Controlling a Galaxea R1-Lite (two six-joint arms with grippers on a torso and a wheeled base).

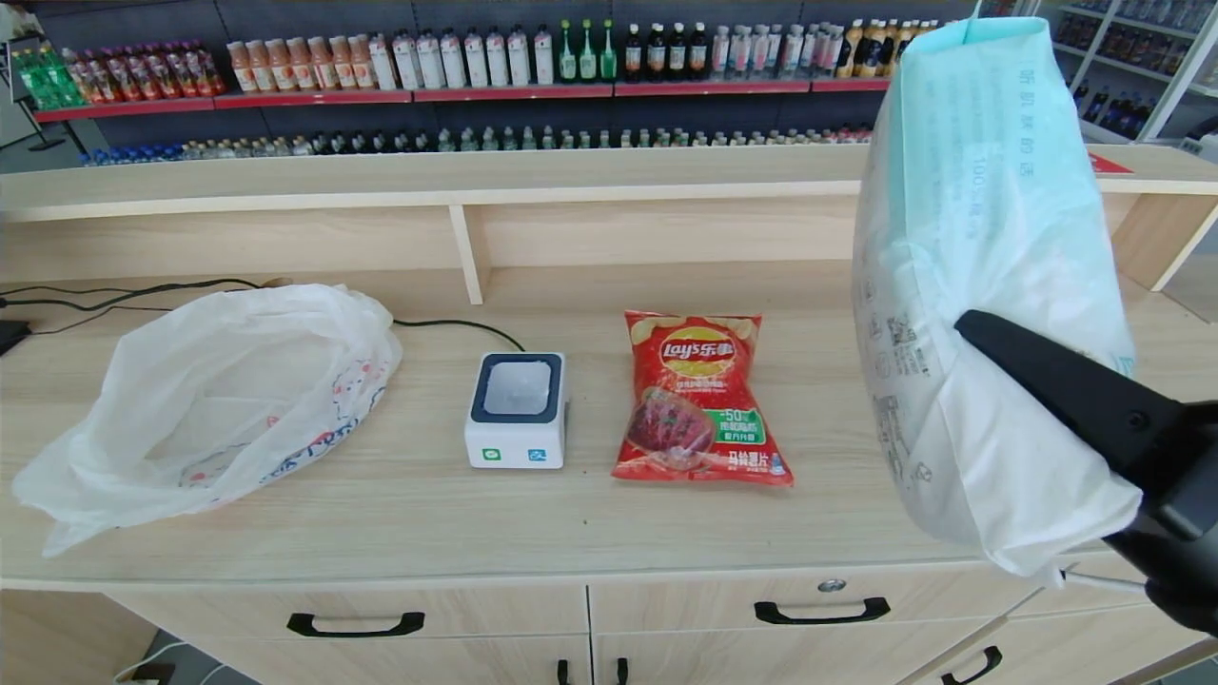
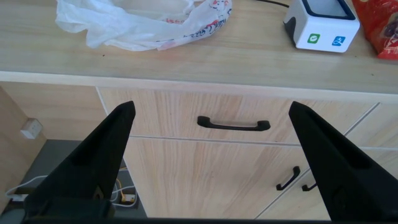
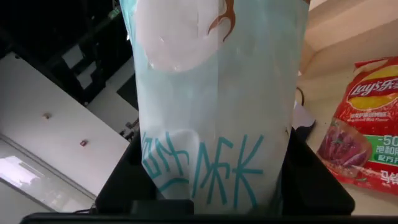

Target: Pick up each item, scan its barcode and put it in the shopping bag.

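Note:
My right gripper (image 1: pixel 1056 419) is shut on a tall white and pale-blue packet (image 1: pixel 980 285), held upright in the air above the counter's right end; the same packet (image 3: pixel 214 106) stands between the gripper's fingers in the right wrist view. A red chip bag (image 1: pixel 699 400) lies flat at the counter's middle, right of the white barcode scanner (image 1: pixel 517 409). The white plastic shopping bag (image 1: pixel 219 400) lies open on the left. My left gripper (image 2: pixel 211 124) hangs open below the counter's front edge, facing the drawers, with nothing between its fingers.
A raised wooden ledge (image 1: pixel 609 176) runs along the back of the counter (image 1: pixel 400 514). A black cable (image 1: pixel 457 325) runs from the scanner toward the left. Drawers with black handles (image 1: pixel 355 625) sit under the front edge. Drink shelves (image 1: pixel 533 57) stand behind.

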